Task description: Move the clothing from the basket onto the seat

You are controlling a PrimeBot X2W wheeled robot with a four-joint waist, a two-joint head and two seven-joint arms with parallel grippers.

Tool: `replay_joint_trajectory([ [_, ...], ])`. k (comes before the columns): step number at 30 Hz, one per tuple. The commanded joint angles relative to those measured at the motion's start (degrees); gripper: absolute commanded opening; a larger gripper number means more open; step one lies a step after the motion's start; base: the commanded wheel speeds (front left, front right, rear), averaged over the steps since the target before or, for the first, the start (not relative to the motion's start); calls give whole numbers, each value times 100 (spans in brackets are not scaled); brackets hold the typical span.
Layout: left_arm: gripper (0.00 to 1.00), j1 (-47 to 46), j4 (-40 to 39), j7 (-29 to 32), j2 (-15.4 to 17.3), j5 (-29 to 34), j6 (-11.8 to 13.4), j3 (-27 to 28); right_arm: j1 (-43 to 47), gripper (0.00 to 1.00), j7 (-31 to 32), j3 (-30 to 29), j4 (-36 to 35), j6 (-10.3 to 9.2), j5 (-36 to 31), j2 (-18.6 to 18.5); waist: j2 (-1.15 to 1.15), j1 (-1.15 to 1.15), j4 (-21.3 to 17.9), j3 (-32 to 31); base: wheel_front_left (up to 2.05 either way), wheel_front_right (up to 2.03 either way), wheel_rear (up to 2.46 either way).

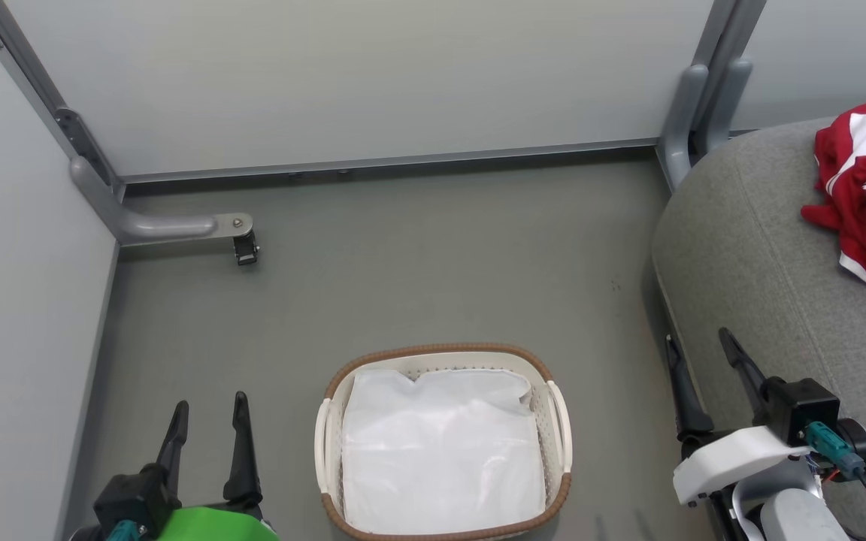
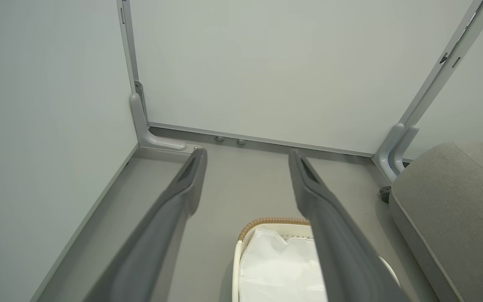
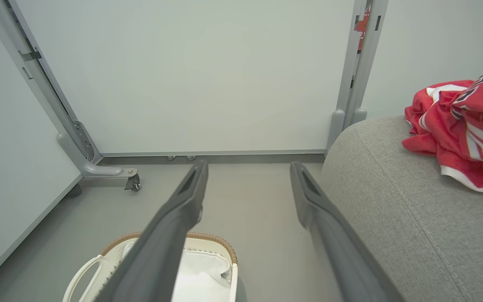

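My left gripper (image 1: 210, 402) and right gripper (image 1: 697, 336) hang open and empty. The red-and-white jersey clothing (image 1: 854, 195) lies on the grey upholstered seat (image 1: 749, 248). The cream perforated basket (image 1: 440, 350) on the floor holds only its white liner (image 1: 440, 451), which I should leave alone.

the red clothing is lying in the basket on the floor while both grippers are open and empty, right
Not quite: the head view shows the red clothing lying on the grey seat, while the basket on the floor holds only its white liner. The left gripper and the right gripper are indeed open and empty.
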Motion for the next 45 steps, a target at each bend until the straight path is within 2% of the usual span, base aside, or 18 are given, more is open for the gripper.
replay_joint_trajectory([
  [1,100,60,30,-1,0,56,-32,9,99,100,-10,-7,17,-8,13,-23,0,0,4,-8,0,0,0],
  [21,100,18,113,-2,-6,-48,-63,-78,110,100,-11,13,56,-8,117,-23,0,0,33,-72,0,0,0],
  [22,0,0,131,0,-11,-38,-33,-82,47,0,1,12,50,0,69,2,0,0,33,-72,0,0,0],
  [26,0,4,327,4,-26,-60,-32,-94,125,0,17,12,237,0,73,35,0,0,33,-74,0,0,0],
  [45,0,-237,300,482,25,-1930,-135,147,79,0,541,-179,124,-1,2083,22,0,0,-8,-114,0,0,0],
])
